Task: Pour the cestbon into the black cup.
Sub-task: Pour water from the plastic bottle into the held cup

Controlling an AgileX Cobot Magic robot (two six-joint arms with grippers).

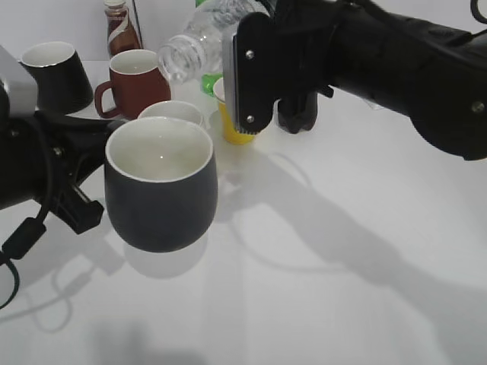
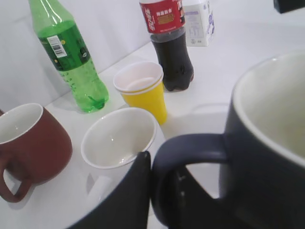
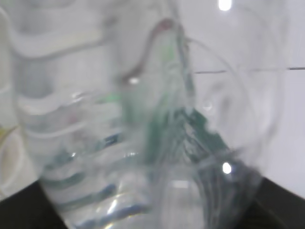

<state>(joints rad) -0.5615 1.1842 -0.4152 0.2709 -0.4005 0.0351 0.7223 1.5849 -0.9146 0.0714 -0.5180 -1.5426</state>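
Two hands grip: right hand clamps tilted cestbon; left hand holds black cup.

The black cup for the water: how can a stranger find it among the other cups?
On the white table, look at the front left, nearest the camera. The black cup is held there by its handle in the left gripper. It is matt charcoal, white inside, unlike the brown-red mug and white bowl behind.
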